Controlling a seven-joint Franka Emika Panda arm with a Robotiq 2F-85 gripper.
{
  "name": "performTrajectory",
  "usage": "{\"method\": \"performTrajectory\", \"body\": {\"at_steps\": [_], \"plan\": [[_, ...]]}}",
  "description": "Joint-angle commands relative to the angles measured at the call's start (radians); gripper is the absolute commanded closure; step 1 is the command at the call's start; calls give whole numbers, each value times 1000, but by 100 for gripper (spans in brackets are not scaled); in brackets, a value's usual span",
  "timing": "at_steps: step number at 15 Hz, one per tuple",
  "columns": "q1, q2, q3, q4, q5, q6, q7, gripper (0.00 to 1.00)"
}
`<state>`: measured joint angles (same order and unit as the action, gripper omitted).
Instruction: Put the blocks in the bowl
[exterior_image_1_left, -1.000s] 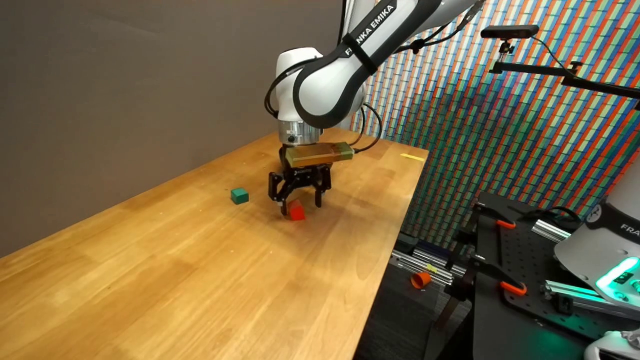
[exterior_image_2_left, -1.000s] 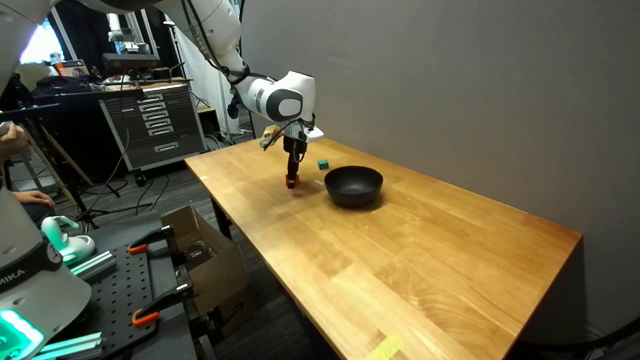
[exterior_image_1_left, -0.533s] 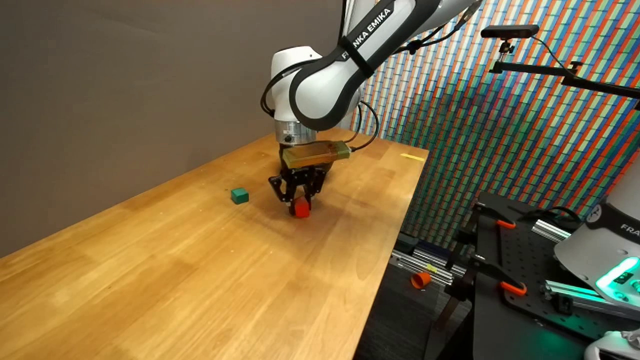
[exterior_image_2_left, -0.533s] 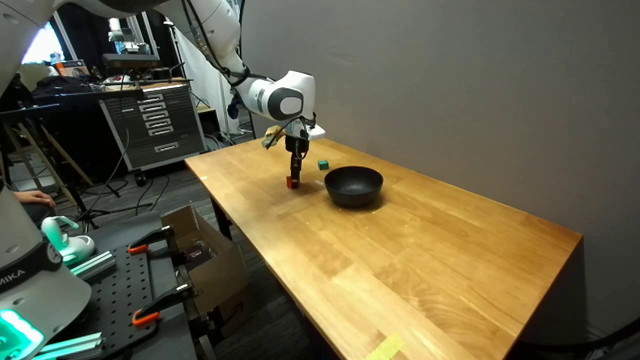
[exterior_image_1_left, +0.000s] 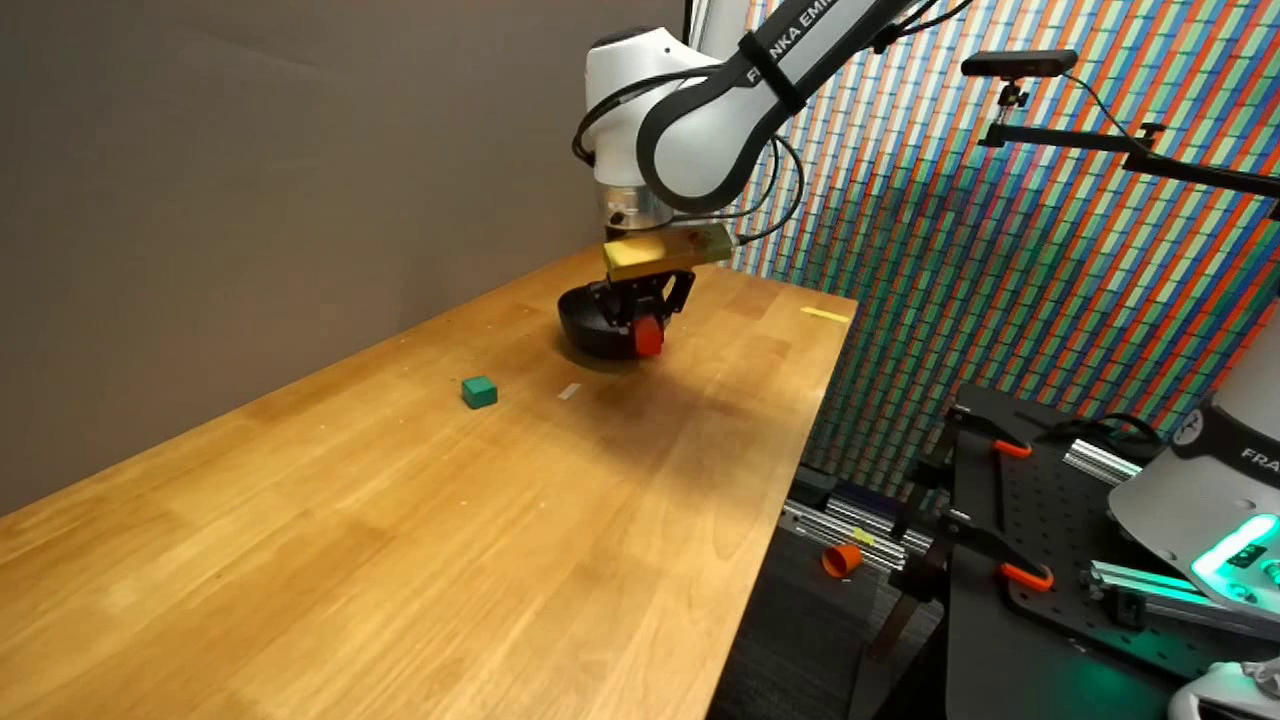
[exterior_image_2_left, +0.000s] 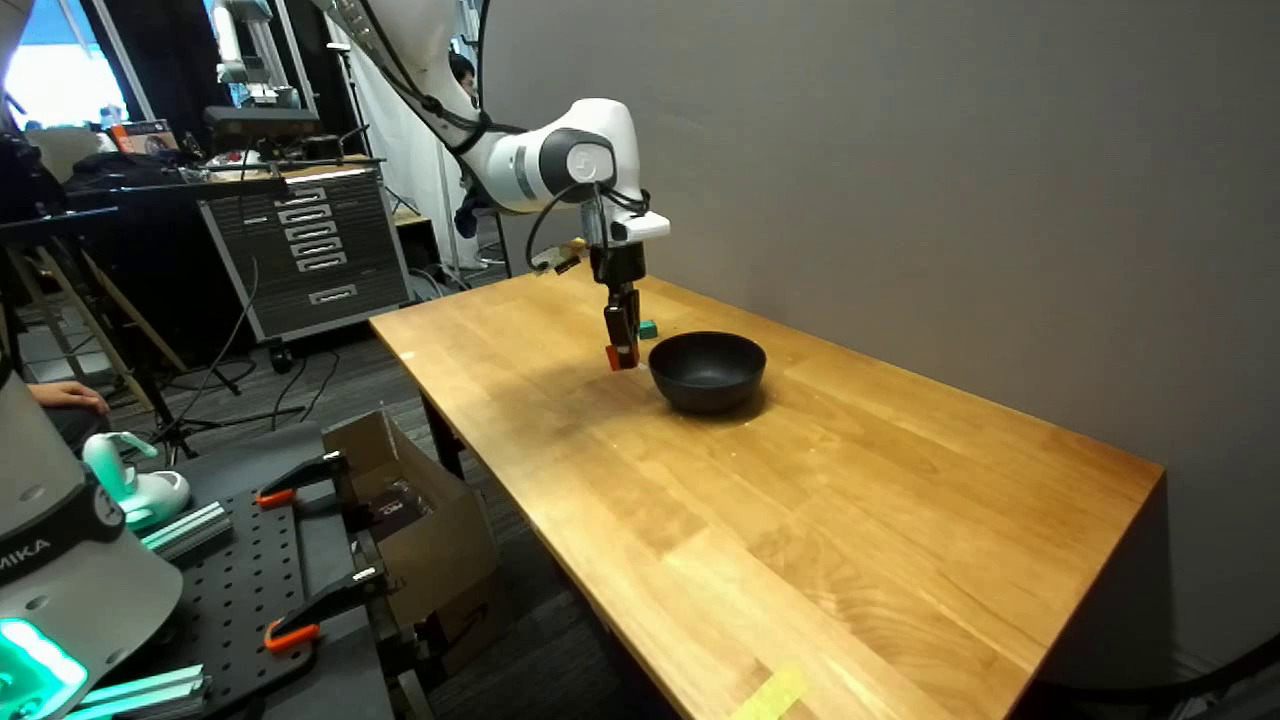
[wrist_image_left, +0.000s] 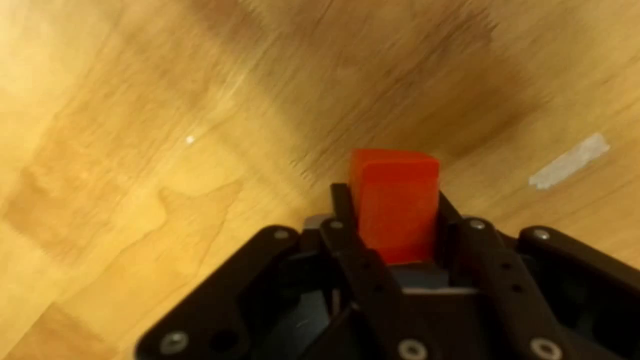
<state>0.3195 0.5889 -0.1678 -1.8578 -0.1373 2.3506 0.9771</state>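
Observation:
My gripper (wrist_image_left: 395, 200) is shut on the red block (wrist_image_left: 400, 210), its dark fingers pressed against both sides. In both exterior views the red block (exterior_image_1_left: 648, 337) hangs a little above the table at the fingertips. Right beside it in an exterior view stands the black bowl (exterior_image_2_left: 707, 390), upright, with the gripper (exterior_image_2_left: 622, 350) just off its rim. From the opposite angle the bowl (exterior_image_1_left: 585, 330) is partly covered by the gripper. The green block (exterior_image_1_left: 479, 392) rests on the table, apart from both; the gripper partly hides the green block (exterior_image_2_left: 649, 329) in an exterior view.
A grey wall (exterior_image_2_left: 900, 200) runs along the back of the wooden table (exterior_image_2_left: 800, 560). A short whitish strip (wrist_image_left: 569, 161) sticks to the tabletop near the gripper. Yellow tape (exterior_image_2_left: 772, 692) marks one table end.
The jaws have closed on the red block, which stood on the table between the fingers. Arm and block have risen and moved closer to the bowl. Bowl and green block stay put.

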Motion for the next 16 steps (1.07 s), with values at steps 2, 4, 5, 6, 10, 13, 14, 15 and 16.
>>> {"method": "performTrajectory", "body": {"at_steps": [2, 4, 5, 6, 10, 13, 14, 15, 16], "plan": [[7, -124, -36, -88, -121, -2, 154, 88], [-8, -125, -26, -77, -147, -4, 185, 88], [-7, -109, -26, -61, -173, 7, 201, 88], [-3, -99, -28, -49, -203, 14, 221, 88], [-3, -61, -26, -3, -282, 36, 277, 38], [1, -28, -30, 30, -332, 50, 319, 22], [3, -18, -30, 38, -344, 56, 329, 15], [-12, -10, -10, 43, -320, 56, 308, 6], [-30, -10, 19, 41, -281, 60, 275, 1]]}}
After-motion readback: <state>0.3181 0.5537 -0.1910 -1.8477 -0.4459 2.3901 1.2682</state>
